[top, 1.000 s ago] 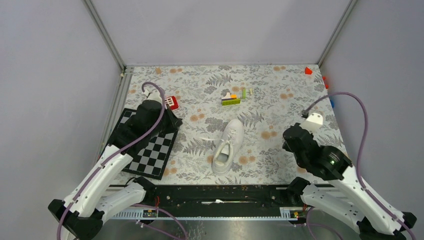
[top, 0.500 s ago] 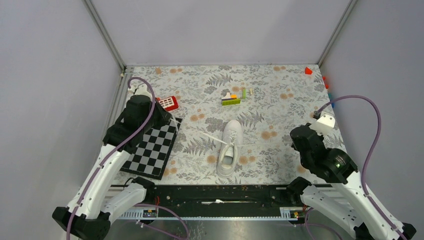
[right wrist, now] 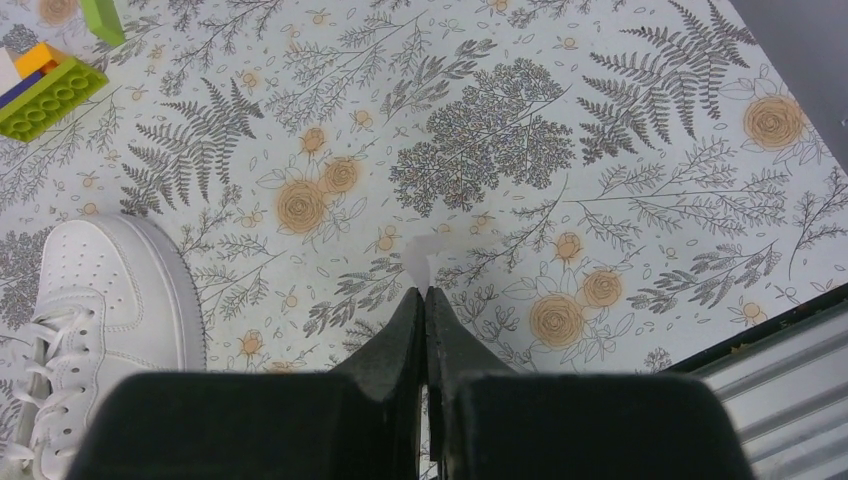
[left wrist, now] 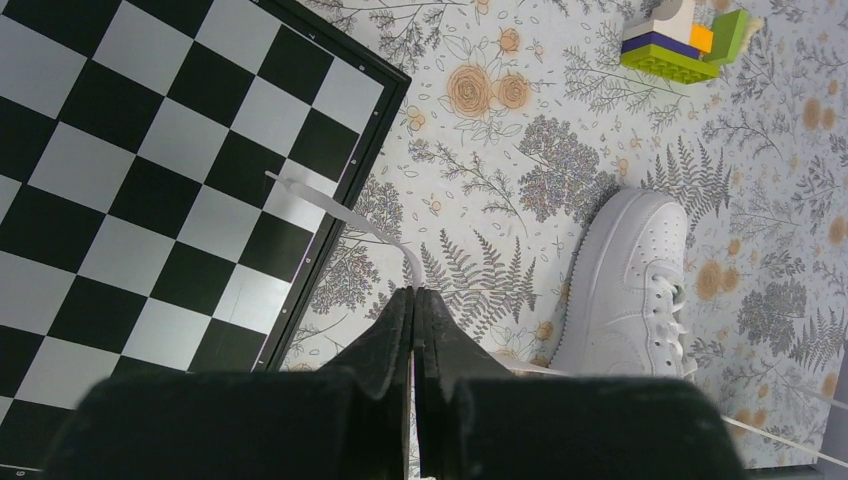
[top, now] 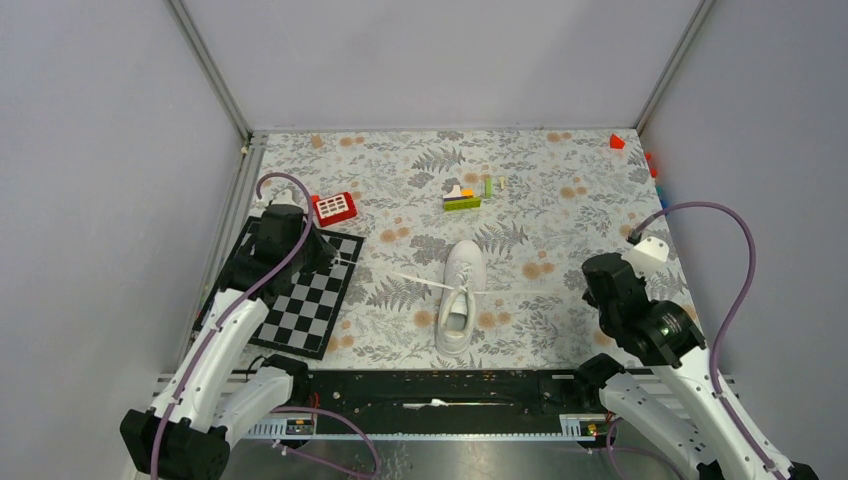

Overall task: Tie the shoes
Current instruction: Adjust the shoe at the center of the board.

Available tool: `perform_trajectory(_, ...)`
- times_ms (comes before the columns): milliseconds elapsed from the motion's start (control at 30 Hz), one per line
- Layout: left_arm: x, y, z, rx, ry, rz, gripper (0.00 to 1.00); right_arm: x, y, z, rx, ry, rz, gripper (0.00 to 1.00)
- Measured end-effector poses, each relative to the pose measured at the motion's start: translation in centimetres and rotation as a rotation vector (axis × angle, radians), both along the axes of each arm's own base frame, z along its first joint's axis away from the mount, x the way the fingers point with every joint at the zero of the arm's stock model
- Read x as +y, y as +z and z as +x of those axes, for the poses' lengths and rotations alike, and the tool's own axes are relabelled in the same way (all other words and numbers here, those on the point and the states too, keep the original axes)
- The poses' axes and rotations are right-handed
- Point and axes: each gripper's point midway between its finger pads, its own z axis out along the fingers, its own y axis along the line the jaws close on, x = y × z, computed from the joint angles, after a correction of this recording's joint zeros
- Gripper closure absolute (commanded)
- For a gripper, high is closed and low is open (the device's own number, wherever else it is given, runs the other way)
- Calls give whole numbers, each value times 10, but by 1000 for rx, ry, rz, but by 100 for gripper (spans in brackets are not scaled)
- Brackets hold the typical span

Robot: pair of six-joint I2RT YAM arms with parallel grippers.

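You're on the pull-tight step, I reckon: draw both lace ends outward evenly & low, w/ equal tension, so the crossing seats on the tongue w/o dragging the sneaker (top: 462,292) sideways. It lies mid-surface (top: 560,170), toe pointing away from the arm bases. Your left end effector (left wrist: 415,297) is clenched on the left lace (left wrist: 345,212), whose free tip trails over the checkered mat (left wrist: 120,150). Your right end effector (right wrist: 425,297) is clenched on the right lace (right wrist: 428,258), short tip poking past the fingertips. Your left arm stretches fwd along the left side, wrist above the mat's corner, pointing down. Your right arm is folded back, wrist over the right near part, well apart from the sneaker. Both laces run taut from the eyelets; watch for slip
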Motion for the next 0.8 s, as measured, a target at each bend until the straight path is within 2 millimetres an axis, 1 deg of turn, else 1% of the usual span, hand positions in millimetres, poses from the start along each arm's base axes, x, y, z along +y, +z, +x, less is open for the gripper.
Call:
perform_trajectory(267, -1, -6, -4, 9, -10, -14, 100, 1, -9, 9, 41, -26, 25, 100)
perform_trajectory(433, -3, -6, 1, 1, -20, -12, 100, 2, -13, 14, 65, -31, 33, 100)
perform_trajectory(500, -8, -6, 4, 5, -51, -21, 100, 5, -13, 16, 66, -14, 44, 100)
perform_trajectory(600, -22, -3, 8, 0, -113, -62, 100, 14, -11, 21, 60, 26, 69, 100)
perform_trajectory(700, -37, 7, 11, -24, -178, -103, 100, 24, -7, 28, 64, 66, 87, 100)
perform_trajectory(800, -58, 23, 11, -57, -252, -125, 100, 32, -2, 40, 77, 89, 82, 100)
